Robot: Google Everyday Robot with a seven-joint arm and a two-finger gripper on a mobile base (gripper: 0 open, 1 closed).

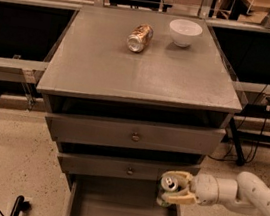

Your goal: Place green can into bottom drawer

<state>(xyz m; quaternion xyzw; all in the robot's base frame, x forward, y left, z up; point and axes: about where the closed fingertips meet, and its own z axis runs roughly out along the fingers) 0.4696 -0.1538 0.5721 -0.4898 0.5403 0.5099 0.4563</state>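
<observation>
The green can (167, 186) shows its silver top with pull tab and a green side. My gripper (176, 189) is shut on it, coming in from the right on a white arm. It holds the can over the right rear part of the bottom drawer (109, 212), which is pulled out as a long grey tray. The can sits just in front of the middle drawer's face.
An orange-copper can (139, 38) lies on its side on the cabinet top (105, 70), next to a white bowl (184, 32). Two upper drawers with brass knobs (135, 137) stand slightly open. A black cable and object (16, 207) lie on the floor at left.
</observation>
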